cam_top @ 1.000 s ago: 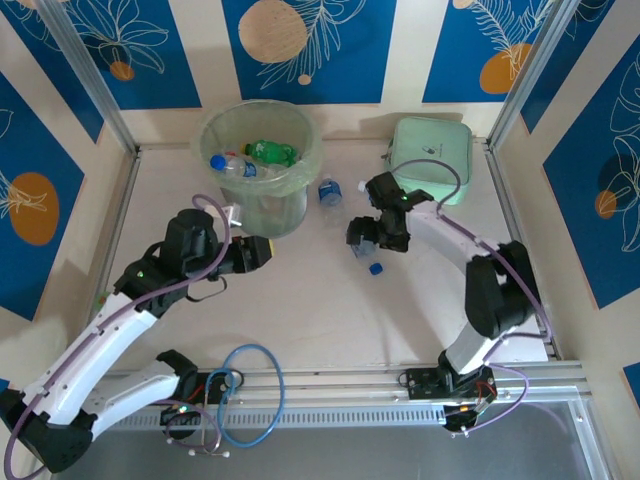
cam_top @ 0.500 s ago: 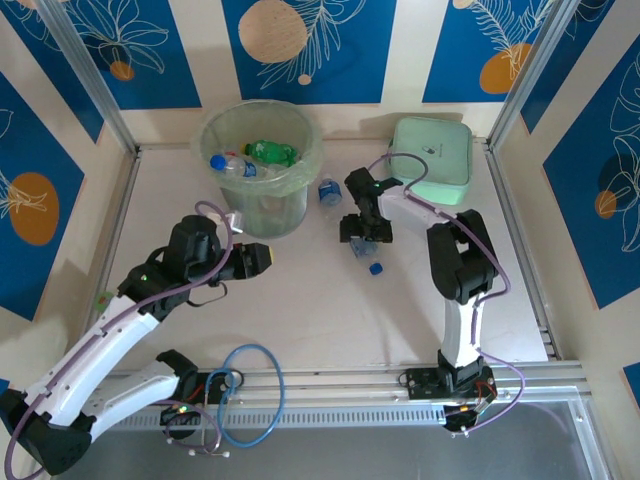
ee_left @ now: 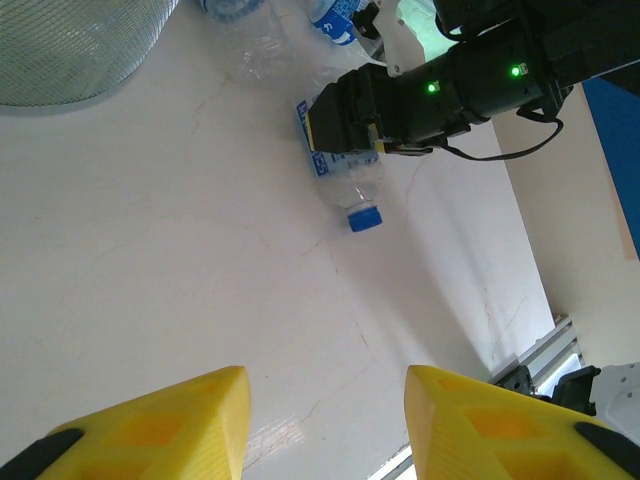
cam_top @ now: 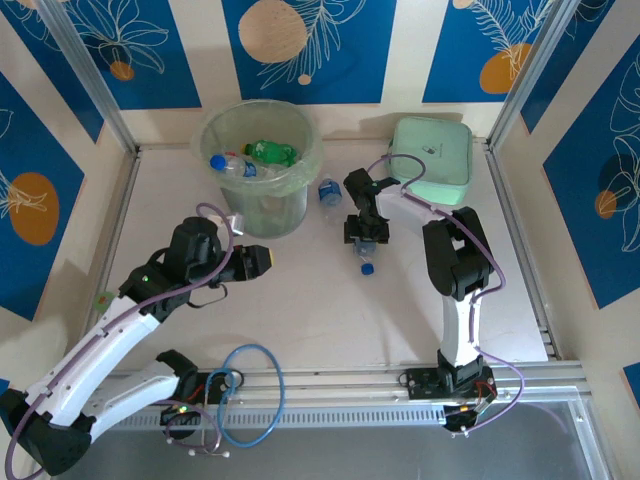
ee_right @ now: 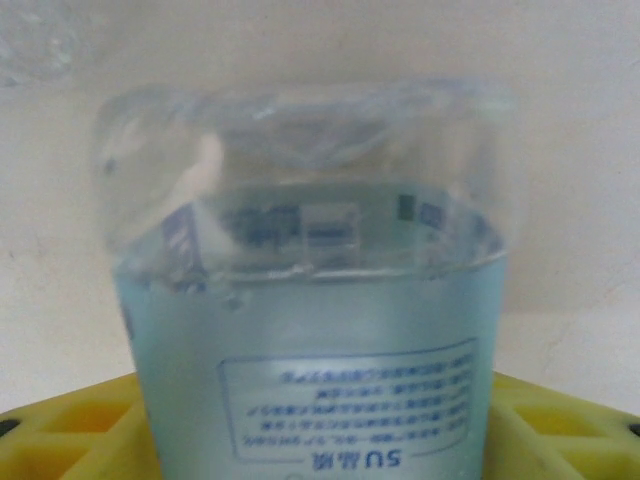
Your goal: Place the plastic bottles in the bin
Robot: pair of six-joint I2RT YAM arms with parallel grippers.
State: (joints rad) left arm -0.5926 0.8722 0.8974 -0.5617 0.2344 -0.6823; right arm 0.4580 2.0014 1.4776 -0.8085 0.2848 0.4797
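My right fingers (cam_top: 365, 238) are closing around a clear bottle (ee_left: 355, 188) lying on the worktop (cam_top: 300, 310) right of the bin (cam_top: 262, 215). Its long axis runs far-to-near, blue cap (cam_top: 367, 267) toward the near edge. The left fingers (cam_top: 258, 258) hang parted, empty.

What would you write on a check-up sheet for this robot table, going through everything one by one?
Surface: pale table with faint hairline marks.
Job's things: green bottle and blue-capped bottle inside the bin; another bottle lying beside the bin; a clear bottle lying on the table.
Clutter: mint green case at the far right corner.
Hands: right hand closing on the clear bottle; left hand open, holding nothing, over the table.
Cables: purple cables along both arms; blue cable loop by the near rail.
Surroundings: blue leaf-patterned wall panels; metal frame posts.
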